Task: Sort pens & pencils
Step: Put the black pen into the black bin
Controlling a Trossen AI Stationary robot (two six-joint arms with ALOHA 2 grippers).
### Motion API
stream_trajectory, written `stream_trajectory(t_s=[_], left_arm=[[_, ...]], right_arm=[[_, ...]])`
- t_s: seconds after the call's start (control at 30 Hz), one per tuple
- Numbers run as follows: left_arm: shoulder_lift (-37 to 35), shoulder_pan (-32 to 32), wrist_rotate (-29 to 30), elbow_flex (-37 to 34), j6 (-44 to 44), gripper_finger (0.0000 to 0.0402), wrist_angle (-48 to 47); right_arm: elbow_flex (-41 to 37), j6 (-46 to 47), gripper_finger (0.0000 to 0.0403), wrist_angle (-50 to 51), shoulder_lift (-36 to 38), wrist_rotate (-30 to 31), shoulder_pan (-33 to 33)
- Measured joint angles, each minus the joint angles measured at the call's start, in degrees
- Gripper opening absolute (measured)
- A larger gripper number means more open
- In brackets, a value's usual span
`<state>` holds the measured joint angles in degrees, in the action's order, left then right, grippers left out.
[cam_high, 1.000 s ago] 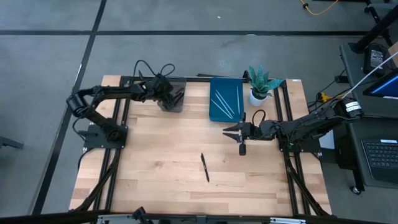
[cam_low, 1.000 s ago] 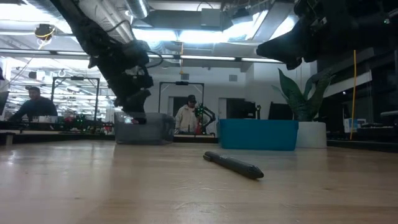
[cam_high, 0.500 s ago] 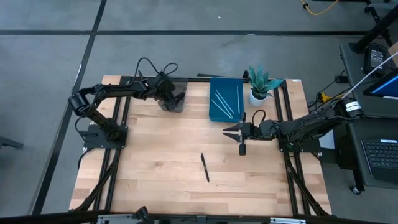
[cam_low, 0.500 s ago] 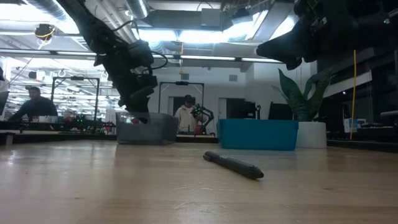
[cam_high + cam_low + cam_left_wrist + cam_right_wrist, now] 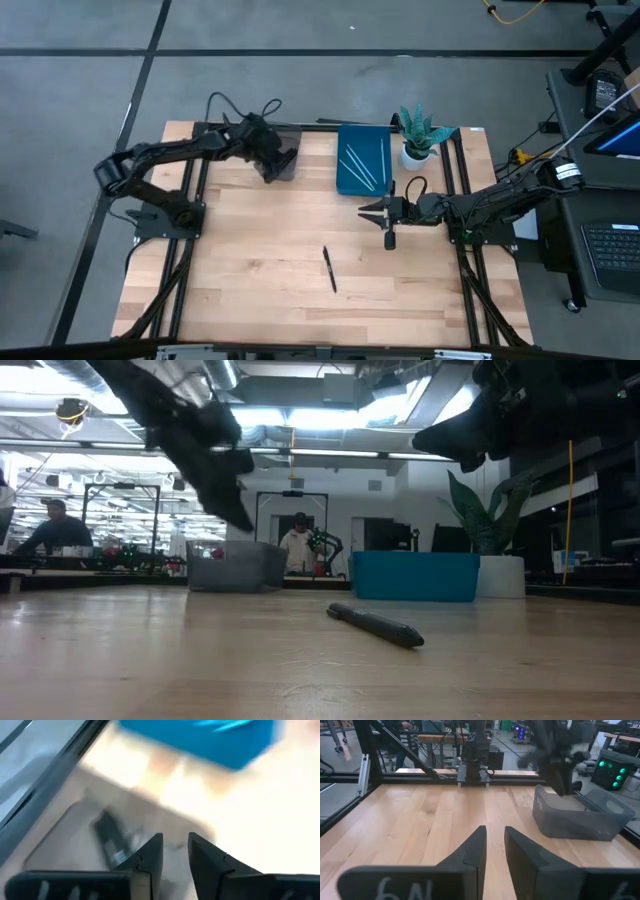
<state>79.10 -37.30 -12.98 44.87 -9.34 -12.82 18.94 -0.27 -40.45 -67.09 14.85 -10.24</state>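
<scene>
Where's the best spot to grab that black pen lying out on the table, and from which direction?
Grip the black pen at mid-length, coming straight down from above. It lies flat and alone on the bare table, so a pincer set across its thin barrel should close cleanly, probably without tipping it.

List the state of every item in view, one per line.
Left claw: open, empty, above the grey bin.
Right claw: slightly apart, empty, over bare table.
Black pen: lying loose on the table.
Blue tray: holds pale sticks.
</scene>
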Motion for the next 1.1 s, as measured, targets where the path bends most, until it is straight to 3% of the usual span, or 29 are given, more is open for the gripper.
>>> stream_trajectory(t_s=[0.2,0.57,0.73,0.87,1.1], left_arm=[[-12.5,3.4,-8.4,-2.3,-1.4,0.0085,0.0],[-39.1,12.5,-10.6,-12.2,-1.3,0.0085,2.1],[-45.7,16.2,-11.6,-20.2,-1.3,0.0085,9.6],[-49.6,18.6,-18.8,-25.1,-0.7,0.0085,14.6],[-52.4,22.7,-21.7,-26.8,1.5,0.0085,15.1]], right_arm=[[0.0,0.1,0.0071,0.0,0.0,0.0,0.0],[0.0,0.2,0.0071,-2.9,0.0,0.0,0.0],[0.0,0.2,0.0071,-3.5,0.0,0.0,-0.2],[1.8,-0.4,0.0071,-2.8,0.0,0.2,-2.1],[9.5,1.3,0.0071,9.9,-0.4,7.0,-7.2]])
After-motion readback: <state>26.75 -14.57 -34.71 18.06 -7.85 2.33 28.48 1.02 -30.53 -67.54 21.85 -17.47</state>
